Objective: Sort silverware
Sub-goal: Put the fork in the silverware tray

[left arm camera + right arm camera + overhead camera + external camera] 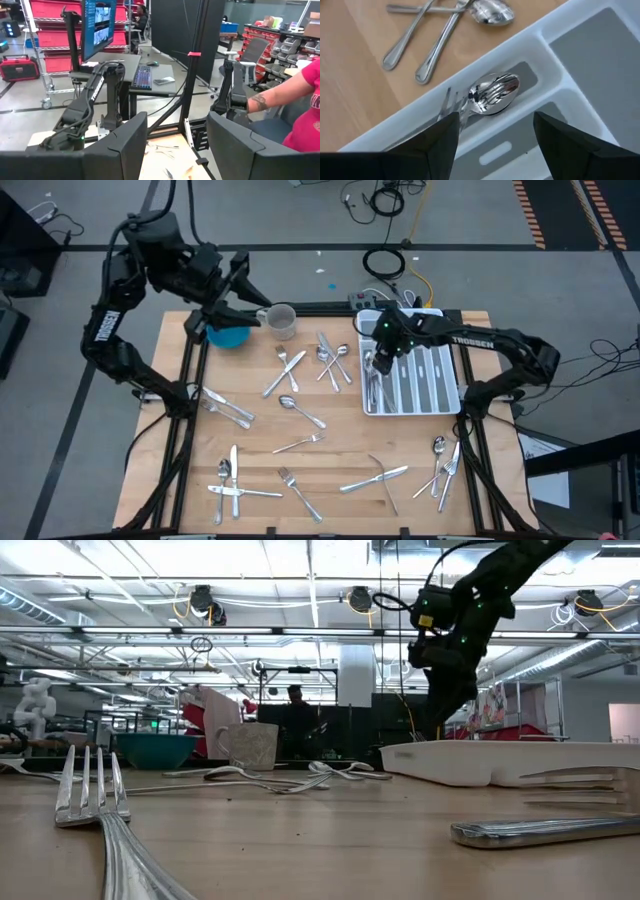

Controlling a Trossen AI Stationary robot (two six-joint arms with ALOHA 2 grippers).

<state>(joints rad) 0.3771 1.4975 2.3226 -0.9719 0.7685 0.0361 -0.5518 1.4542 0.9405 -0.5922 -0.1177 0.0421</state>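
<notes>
Right end effector point(495, 135) is hovering, fingers spread and released, over the white tray point(447, 402) at the counter's point(340, 455) far right side, and we are seeing nothing between its fingers. Directly beneath it, a spoon point(494, 92) and a fork point(451, 104) are lying in the tray's outermost long compartment, the one nearest the counter's middle. Outside the tray, we are counting silverware point(300, 442) scattered across the wooden counter in loose clusters. Left end effector point(262, 302) is waiting with fingers apart and empty, raised above the far left corner near a blue bowl point(229, 335) and a mug point(282, 321).
</notes>
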